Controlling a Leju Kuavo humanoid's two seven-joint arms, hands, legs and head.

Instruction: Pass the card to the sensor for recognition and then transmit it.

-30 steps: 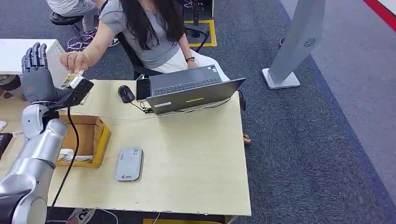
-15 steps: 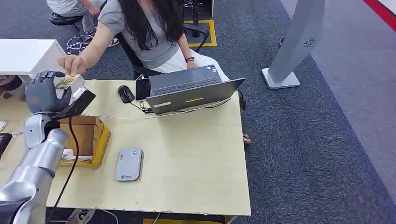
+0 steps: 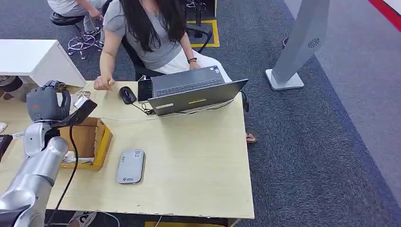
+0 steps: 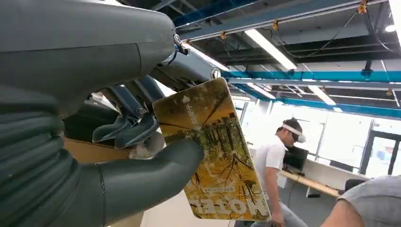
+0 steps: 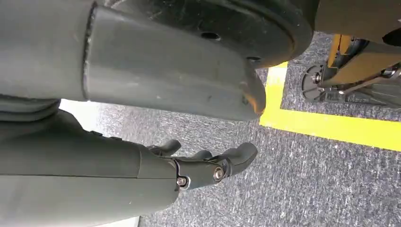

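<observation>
Left hand (image 3: 44, 100) raised, thumb and fingers pinching the card (image 4: 211, 151); right hand (image 5: 142, 170) loosely spread, empty.

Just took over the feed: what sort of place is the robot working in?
Probably an office or lab test area: a person at a laptop on a wooden desk, grey carpet, exposed ceiling beams.
</observation>
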